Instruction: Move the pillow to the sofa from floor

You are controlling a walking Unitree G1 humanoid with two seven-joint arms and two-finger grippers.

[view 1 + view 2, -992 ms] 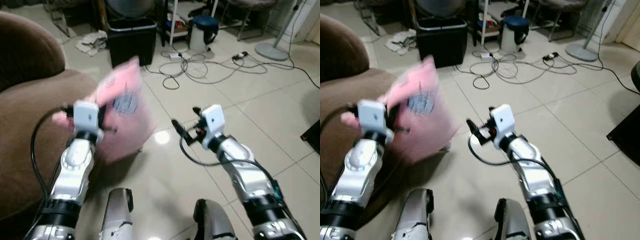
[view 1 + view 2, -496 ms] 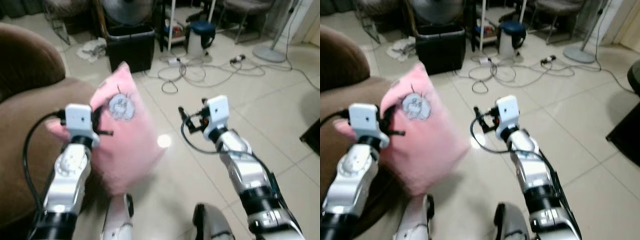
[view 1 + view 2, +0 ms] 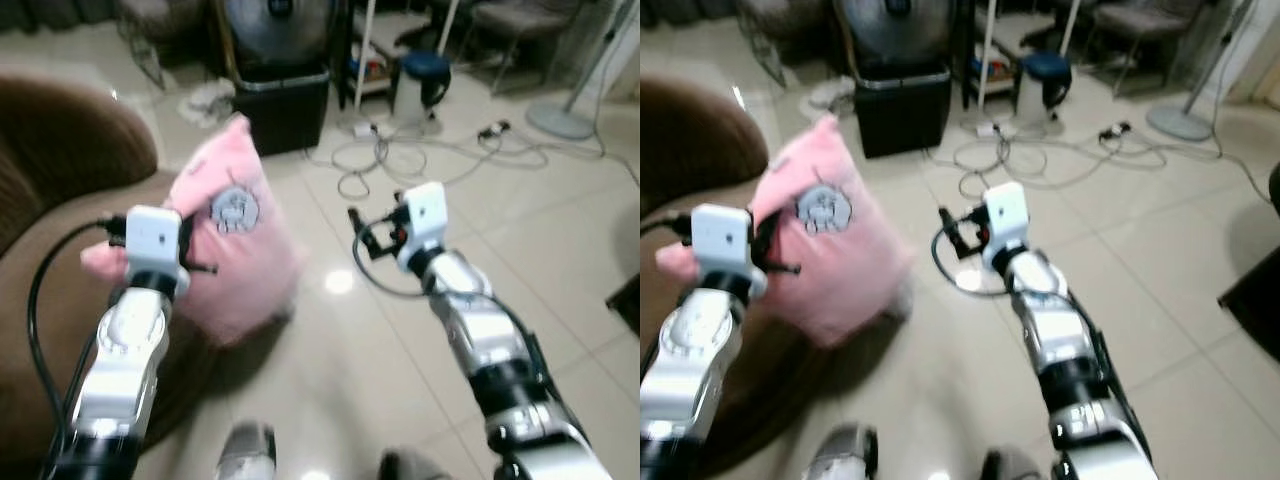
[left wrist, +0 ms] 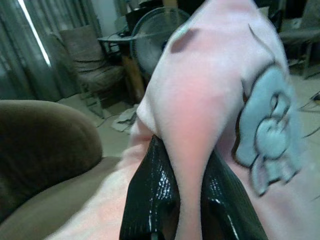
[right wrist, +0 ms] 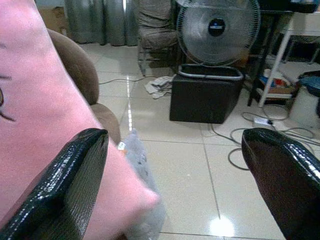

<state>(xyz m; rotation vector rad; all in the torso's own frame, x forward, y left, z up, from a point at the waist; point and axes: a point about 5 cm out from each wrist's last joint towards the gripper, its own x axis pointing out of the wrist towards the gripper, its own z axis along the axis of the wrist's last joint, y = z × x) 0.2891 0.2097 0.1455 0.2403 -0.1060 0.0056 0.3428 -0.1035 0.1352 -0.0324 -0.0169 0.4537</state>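
A pink pillow (image 3: 240, 255) with a grey cartoon print hangs in the air beside the brown sofa (image 3: 55, 240), its lower corner above the tiled floor. My left gripper (image 3: 193, 243) is shut on the pillow's upper edge. In the left wrist view the pillow's fabric (image 4: 200, 100) is pinched between the two black fingers (image 4: 145, 200). My right gripper (image 3: 362, 235) is open, a short way right of the pillow and not touching it. The right wrist view has its fingers (image 5: 65, 185) spread wide, with the pillow (image 5: 45, 125) close on one side.
A black bin (image 3: 280, 100) with a standing fan (image 5: 217, 30) behind it is ahead. Loose cables (image 3: 400, 150) lie on the floor. A blue-topped container (image 3: 425, 75) and a fan base (image 3: 570, 120) stand farther back. A dark object (image 3: 628, 300) is at the right edge.
The head camera has shifted and the picture is blurred. The left gripper still holds the pillow, now a little higher and nearer the sofa. The right gripper stays open.
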